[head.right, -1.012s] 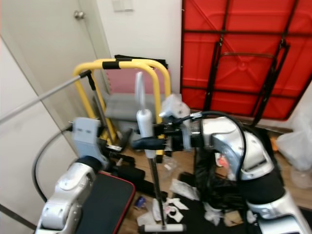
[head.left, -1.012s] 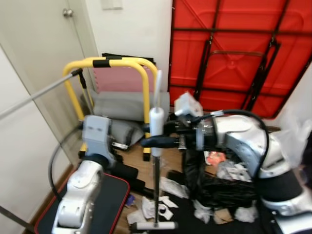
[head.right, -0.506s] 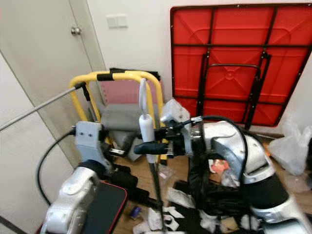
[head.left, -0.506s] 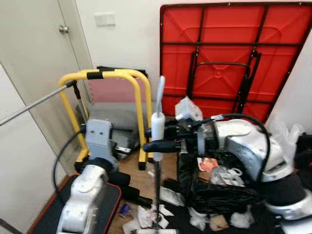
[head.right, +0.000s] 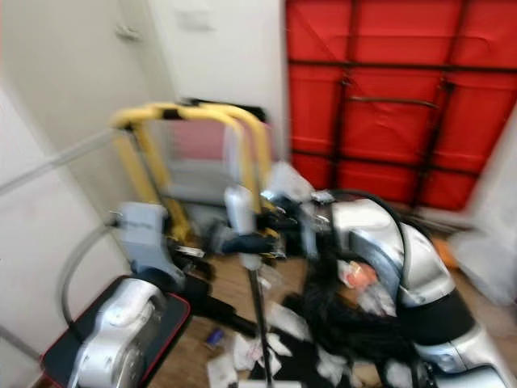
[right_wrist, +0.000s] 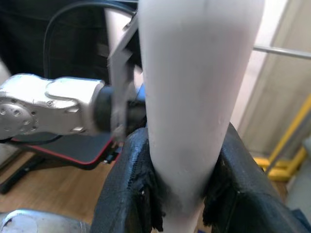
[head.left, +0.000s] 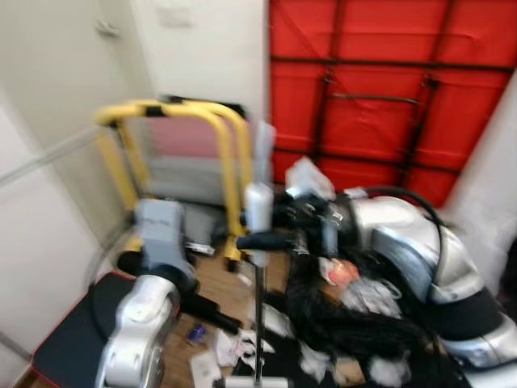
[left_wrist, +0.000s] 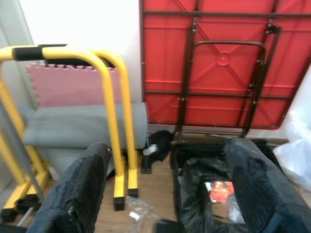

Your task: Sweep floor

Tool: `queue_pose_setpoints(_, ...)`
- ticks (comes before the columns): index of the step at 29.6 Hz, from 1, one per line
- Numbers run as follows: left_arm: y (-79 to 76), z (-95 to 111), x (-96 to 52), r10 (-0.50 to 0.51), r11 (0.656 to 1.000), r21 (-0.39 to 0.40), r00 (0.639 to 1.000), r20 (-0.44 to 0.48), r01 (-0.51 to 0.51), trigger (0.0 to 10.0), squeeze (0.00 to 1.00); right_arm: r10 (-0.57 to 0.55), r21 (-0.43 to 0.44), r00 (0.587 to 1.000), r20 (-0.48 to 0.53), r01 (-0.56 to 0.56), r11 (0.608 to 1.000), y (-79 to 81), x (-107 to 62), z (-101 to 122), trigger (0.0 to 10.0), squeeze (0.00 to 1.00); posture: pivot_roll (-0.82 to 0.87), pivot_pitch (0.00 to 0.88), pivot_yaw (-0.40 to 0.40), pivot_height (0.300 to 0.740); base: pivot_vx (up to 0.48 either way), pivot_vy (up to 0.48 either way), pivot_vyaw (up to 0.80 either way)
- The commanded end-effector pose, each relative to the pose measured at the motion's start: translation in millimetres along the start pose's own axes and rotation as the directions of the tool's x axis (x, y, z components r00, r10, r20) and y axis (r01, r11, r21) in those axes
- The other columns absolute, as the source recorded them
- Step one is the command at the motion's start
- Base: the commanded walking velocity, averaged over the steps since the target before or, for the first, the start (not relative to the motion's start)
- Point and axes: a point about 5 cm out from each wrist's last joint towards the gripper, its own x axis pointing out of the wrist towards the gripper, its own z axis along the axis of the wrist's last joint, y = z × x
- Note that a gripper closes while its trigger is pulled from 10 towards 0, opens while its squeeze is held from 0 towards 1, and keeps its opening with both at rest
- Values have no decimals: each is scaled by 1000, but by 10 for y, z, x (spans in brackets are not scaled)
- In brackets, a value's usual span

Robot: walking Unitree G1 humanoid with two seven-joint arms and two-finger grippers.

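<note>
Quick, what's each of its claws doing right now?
Left gripper: open, holding nothing.
Right gripper: closed on the white broom handle.

Broom handle point(head.left: 258, 212) stands upright at centre, clamped in right end effector point(head.left: 257, 240), which reaches in from the right. Left end effector point(left_wrist: 165, 189), fingers apart, sits left of handle. Paper scraps point(head.left: 228, 347) on floor point(head.left: 222, 287) near handle base. Bag point(head.left: 339, 323) w/ rubbish to the right. Railed frame point(head.left: 174, 145) far left, w/ rolled mat point(left_wrist: 82, 128) behind it. Folded table point(head.left: 380, 89) against far wall, right. Bench pad point(head.left: 69, 343) near left.
</note>
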Motion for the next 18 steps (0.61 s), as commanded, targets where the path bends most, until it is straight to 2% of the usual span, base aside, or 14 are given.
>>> queue_pose_setpoints(1, 65, -14, 0, 28, 1000, 9, 999, -15, -28, 10000, 0, 22, -51, 999, 29, -20, 998, 28, 26, 103, 10000, 0, -130, 0, 13, 740, 0, 0, 800)
queue_pose_setpoints(8, 103, -30, -5, 51, 999, 15, 998, -25, -50, 10000, 0, 21, -50, 1000, 20, -20, 999, 35, 42, 77, 10000, 0, -130, 0, 13, 740, 0, 0, 800)
queue_pose_setpoints(18, 131, -59, -30, 76, 997, 29, 996, -38, -75, 10000, 0, -43, -35, 999, 26, 44, 998, -27, 73, 62, 10000, 0, -132, 0, 10, 740, 0, 0, 800)
